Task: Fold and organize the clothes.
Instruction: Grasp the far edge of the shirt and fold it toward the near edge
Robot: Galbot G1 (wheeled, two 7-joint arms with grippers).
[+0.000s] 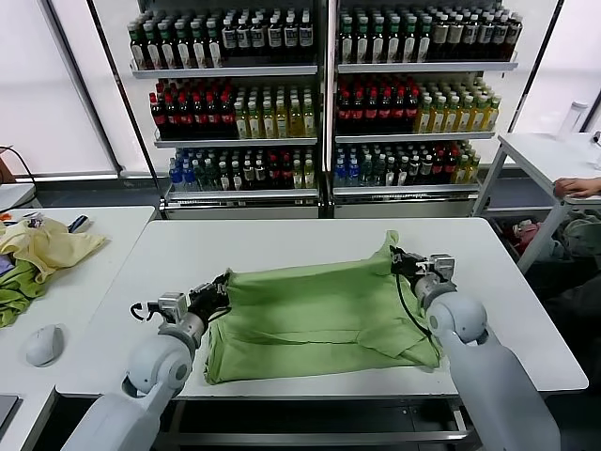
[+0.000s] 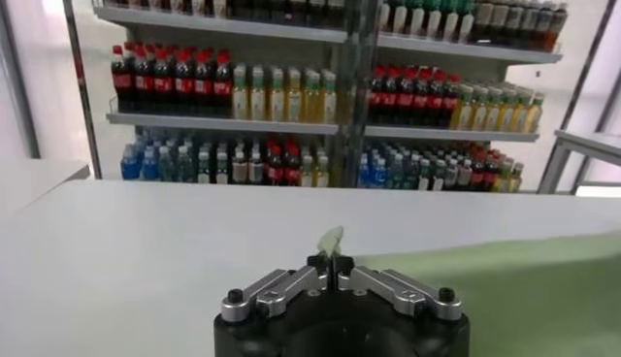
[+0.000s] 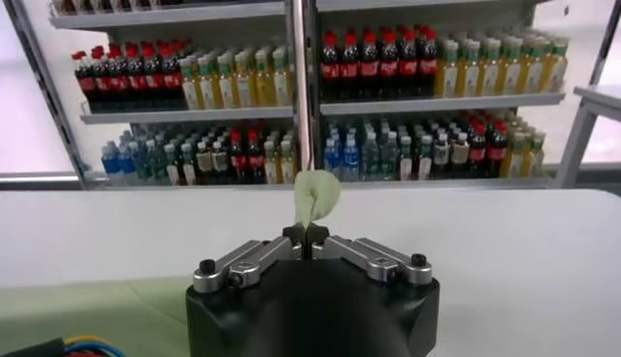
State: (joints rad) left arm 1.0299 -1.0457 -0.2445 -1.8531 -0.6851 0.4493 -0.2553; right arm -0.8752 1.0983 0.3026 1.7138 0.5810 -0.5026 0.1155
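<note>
The light green shirt (image 1: 315,315) lies partly folded on the white table (image 1: 282,244), its far edge lifted. My left gripper (image 1: 223,287) is shut on the shirt's far left corner; a tip of green cloth (image 2: 332,239) sticks out between its fingers. My right gripper (image 1: 398,260) is shut on the far right corner, held a little above the table; a green fold (image 3: 316,197) stands up from its closed fingers. The collar, buttons and chest print are hidden.
A pale yellow garment (image 1: 47,246) and darker green cloth (image 1: 14,296) lie on the side table at left, with a white mouse (image 1: 42,345). Drink shelves (image 1: 319,94) stand behind. Another table (image 1: 545,155) and a person's hand (image 1: 577,187) are at far right.
</note>
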